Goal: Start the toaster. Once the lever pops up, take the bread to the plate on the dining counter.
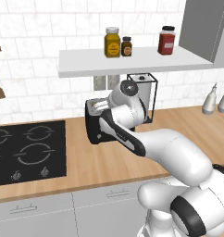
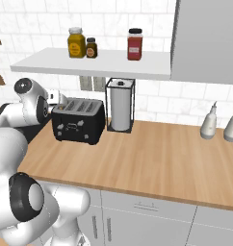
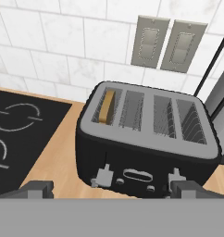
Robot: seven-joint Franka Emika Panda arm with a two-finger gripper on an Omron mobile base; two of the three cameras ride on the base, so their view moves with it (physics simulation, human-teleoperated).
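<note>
Hidden: in the left base view the arm covers most of the toaster [image 1: 93, 121]; the end effector [image 3: 111, 187] shows as two dark tips cut off by the hand view's lower edge.
Cooktop [image 1: 28, 150]: left of the toaster, black, set into the table [image 2: 152, 158].
Toaster: four slots, against the tiled wall, two levers on its front.
Bread [image 3: 106, 106]: upright in the toaster's leftmost slot, partly sunk.
End effector: spread wide, above and in front of the toaster, pinching nothing.
Paper towel holder [image 2: 120, 105]: just right of the toaster.
Shelf [image 2: 89, 62]: above the toaster, carrying three jars.
Bottles [image 2: 208, 123]: far right of the toaster.
</note>
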